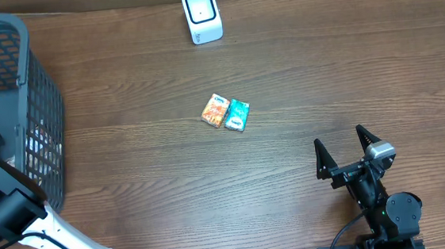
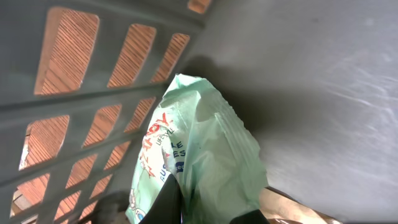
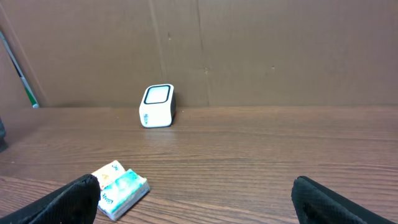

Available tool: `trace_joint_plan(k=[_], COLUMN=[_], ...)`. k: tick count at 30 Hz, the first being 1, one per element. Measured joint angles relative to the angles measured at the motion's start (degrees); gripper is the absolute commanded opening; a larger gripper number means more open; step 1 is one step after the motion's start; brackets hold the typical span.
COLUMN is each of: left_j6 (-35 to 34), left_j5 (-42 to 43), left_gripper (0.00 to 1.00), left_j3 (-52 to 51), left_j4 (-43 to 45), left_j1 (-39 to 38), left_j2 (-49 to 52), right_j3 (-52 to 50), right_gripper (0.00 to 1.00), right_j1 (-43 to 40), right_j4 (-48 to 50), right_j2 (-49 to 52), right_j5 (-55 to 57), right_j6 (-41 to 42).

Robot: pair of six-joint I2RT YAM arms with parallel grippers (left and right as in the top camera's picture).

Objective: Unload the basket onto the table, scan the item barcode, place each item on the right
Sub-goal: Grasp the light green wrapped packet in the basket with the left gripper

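Brown wood-grain table (image 1: 298, 71); cardboard wall (image 3: 280, 50) along its far edge. White scanner (image 1: 201, 15) stood far centre.

Item: pale green crinkled packet (image 2: 211, 143), red and blue print, inside the grey mesh basket (image 1: 43, 115) at far left.

Left gripper (image 2: 208, 211) was clamped on the packet's lower end. Right gripper (image 1: 339, 137), near right, had jaws wide and held nothing.

Orange packet (image 1: 216, 109) and teal packet (image 1: 238, 115) lay touching, mid-table.
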Motion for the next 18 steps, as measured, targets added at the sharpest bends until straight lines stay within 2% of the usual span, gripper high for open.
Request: trace_joint_plan(k=[8,18], left_j6=[0.0,-0.4], left_j5=[2.6,6.3], left_gripper=[0.04,0.04], left_j3=[1.2,3.5], left_j4=[0.7,6.5], left_j1=[-5.5,-11.3], left_j2=[-7.2,-25.8], right_j3=[0.0,0.0], right_gripper=[1.0,1.0], right_j1=[0.0,0.0], right_j4=[0.0,0.0], right_j2=[0.0,0.0], right_j5=[0.0,0.0], right_j6=[0.0,0.0])
